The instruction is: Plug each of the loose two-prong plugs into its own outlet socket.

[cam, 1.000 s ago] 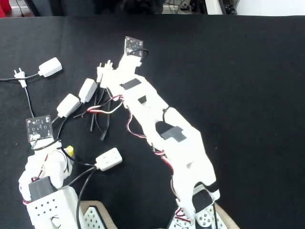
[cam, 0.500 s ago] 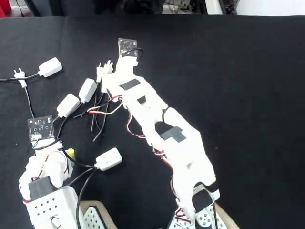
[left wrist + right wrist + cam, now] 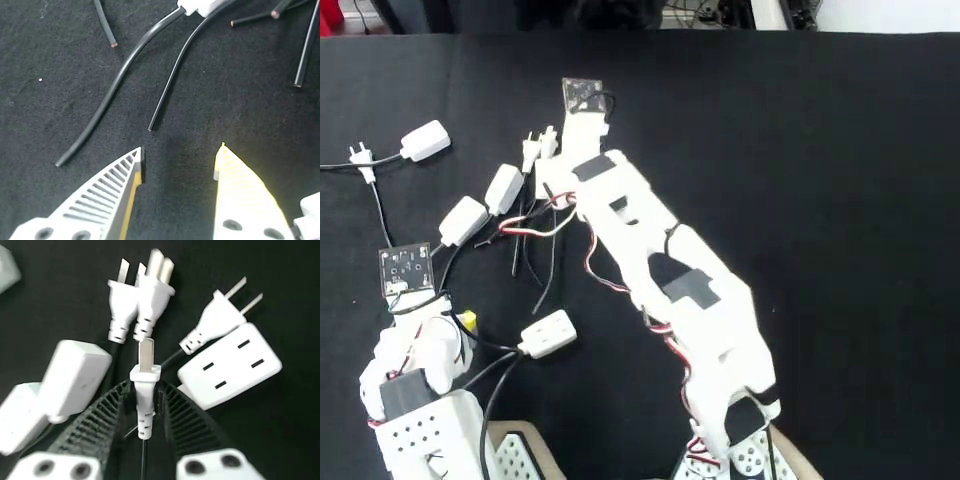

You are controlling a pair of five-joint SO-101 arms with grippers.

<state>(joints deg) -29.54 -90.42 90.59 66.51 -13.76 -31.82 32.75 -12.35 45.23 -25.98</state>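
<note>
We see the right gripper [image 3: 143, 390] with its jaws clamped on a white two-prong plug [image 3: 142, 372], the flat prongs pointing away from the wrist. Directly ahead of those prongs lies a pair of white plugs [image 3: 150, 297], side by side and touching, so they stand in the held plug's line. To one side a fourth plug [image 3: 216, 317] lies just beside a white outlet block [image 3: 235, 365] whose slots face up. On the other side a plain white block [image 3: 75, 372] sits close against the gripper's finger, with another white block [image 3: 15, 415] behind it.

From above, we find a further socket block [image 3: 548, 333] between the two arms, near the left arm's base, and a far block [image 3: 425, 140] with a loose small plug [image 3: 360, 158] near it on the black cloth [image 3: 840, 200].

The left gripper [image 3: 180, 152] has its jaws apart, low over the cloth, with loose black cables [image 3: 115, 87] lying ahead of its tips.
</note>
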